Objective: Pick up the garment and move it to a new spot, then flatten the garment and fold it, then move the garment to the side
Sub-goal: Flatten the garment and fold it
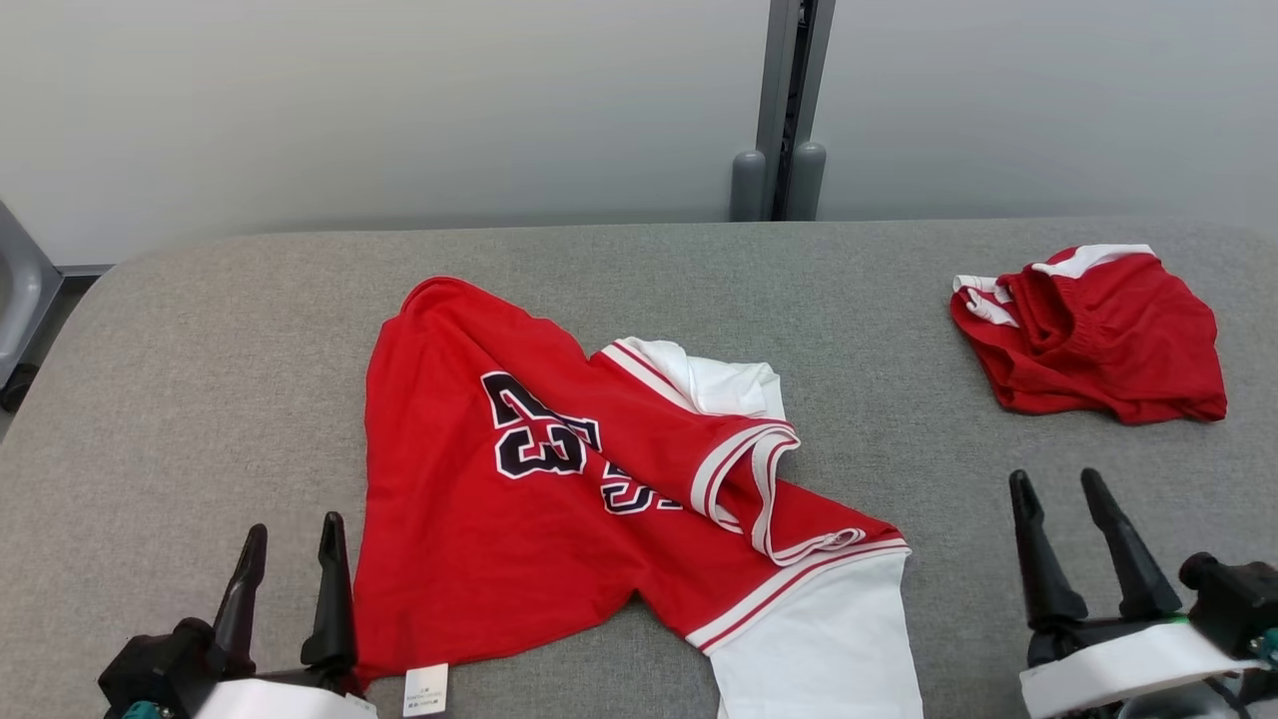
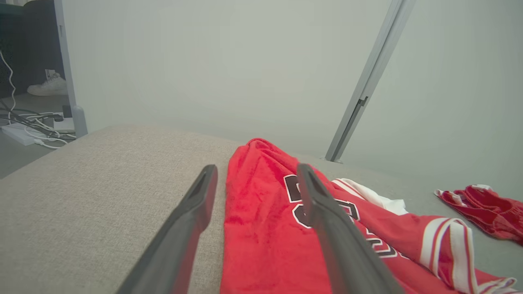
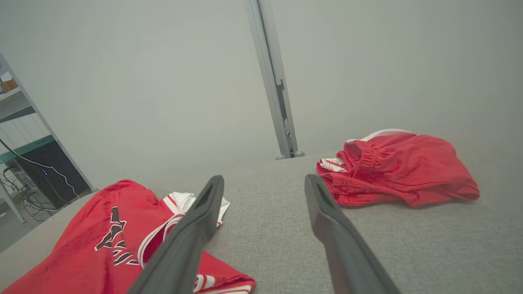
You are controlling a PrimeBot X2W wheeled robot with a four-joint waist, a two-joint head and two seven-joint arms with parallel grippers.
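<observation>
Rumpled red-and-white jersey [image 1: 539,479] lies unflattened. Left gripper [image 1: 295,525] at seven o'clock, right gripper [image 1: 1055,477] at four, flank it, spread and empty, likely for pickup.

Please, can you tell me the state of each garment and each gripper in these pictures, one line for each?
red jersey: lying crumpled on the grey table, one part folded over, not held.
red shorts: bunched up at the far right of the table, not held.
left gripper: open, empty, beside the jersey's edge.
right gripper: open, empty, apart from both garments.
</observation>
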